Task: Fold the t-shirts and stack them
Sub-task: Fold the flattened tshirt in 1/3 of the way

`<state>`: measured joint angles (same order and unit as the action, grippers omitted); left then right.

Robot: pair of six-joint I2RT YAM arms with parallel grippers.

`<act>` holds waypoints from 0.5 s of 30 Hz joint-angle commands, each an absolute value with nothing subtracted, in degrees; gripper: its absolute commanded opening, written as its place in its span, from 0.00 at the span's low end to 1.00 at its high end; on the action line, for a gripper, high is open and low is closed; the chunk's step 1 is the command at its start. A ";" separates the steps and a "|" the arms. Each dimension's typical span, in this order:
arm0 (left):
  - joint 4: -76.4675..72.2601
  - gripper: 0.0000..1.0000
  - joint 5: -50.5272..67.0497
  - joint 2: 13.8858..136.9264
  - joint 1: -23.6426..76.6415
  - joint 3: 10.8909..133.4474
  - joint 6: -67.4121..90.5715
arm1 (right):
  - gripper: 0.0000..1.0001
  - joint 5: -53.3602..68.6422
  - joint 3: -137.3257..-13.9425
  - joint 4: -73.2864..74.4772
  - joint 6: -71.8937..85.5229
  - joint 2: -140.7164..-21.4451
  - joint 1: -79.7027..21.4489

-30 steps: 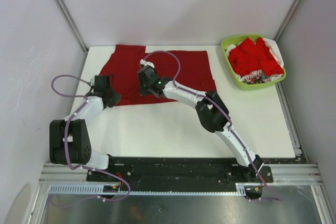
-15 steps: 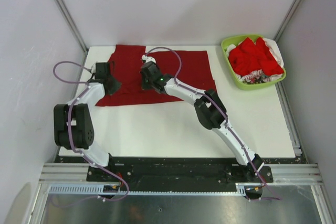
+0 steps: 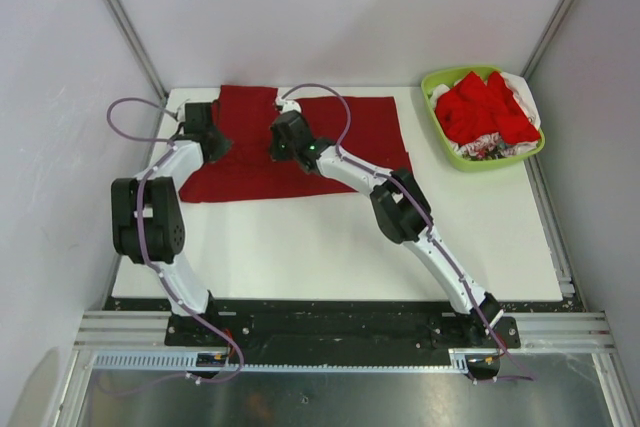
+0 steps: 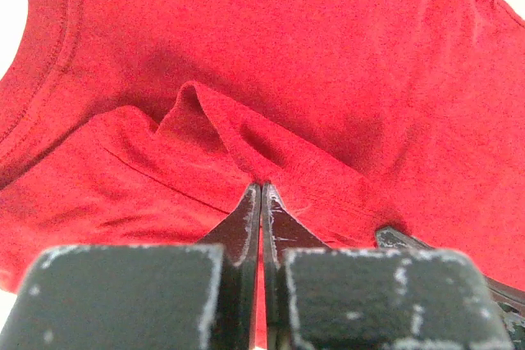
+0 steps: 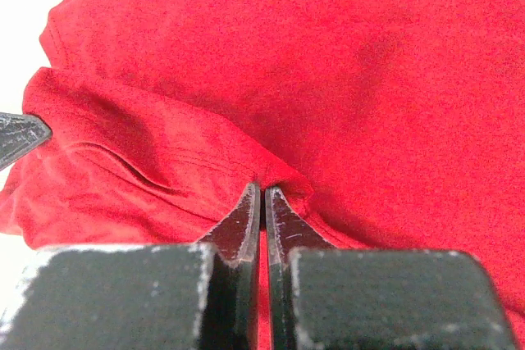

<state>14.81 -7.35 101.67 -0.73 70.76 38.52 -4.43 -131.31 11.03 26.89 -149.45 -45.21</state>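
A dark crimson t-shirt (image 3: 355, 137) lies spread across the back of the white table (image 3: 330, 247). My left gripper (image 3: 200, 129) is over the shirt's left part, and the left wrist view shows it (image 4: 262, 190) shut on a raised ridge of the crimson cloth (image 4: 328, 55). My right gripper (image 3: 285, 134) is over the shirt's middle. In the right wrist view it (image 5: 262, 192) is shut on a pinched fold of the same cloth (image 5: 369, 55). Brighter red t-shirts (image 3: 485, 107) lie heaped with some white and patterned fabric at the back right.
The heap sits in a lime-green plastic basket (image 3: 437, 124) at the table's back right corner. Grey walls and metal posts close in the table on three sides. Bare white tabletop stretches from the shirt to the arm bases.
Both grippers have moved toward the back of the table, the left one furthest, each still pinching the crimson shirt. The left arm has stretched out more.
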 commanded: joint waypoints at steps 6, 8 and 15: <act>11.65 0.00 -5.37 105.59 -0.53 76.23 35.16 | 0.00 -2.76 -136.01 6.57 28.71 -152.73 -43.77; 11.22 0.00 -4.70 106.22 -0.62 76.38 34.92 | 0.00 -2.51 -136.26 6.21 29.08 -153.14 -43.55; 7.13 0.03 -1.47 106.37 -2.06 74.52 33.95 | 0.07 -1.87 -136.56 6.31 29.78 -153.99 -43.33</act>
<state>11.79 -4.16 106.69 -1.08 74.17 35.92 -2.26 -133.75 8.49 28.88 -153.23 -43.64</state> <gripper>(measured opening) 0.015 0.038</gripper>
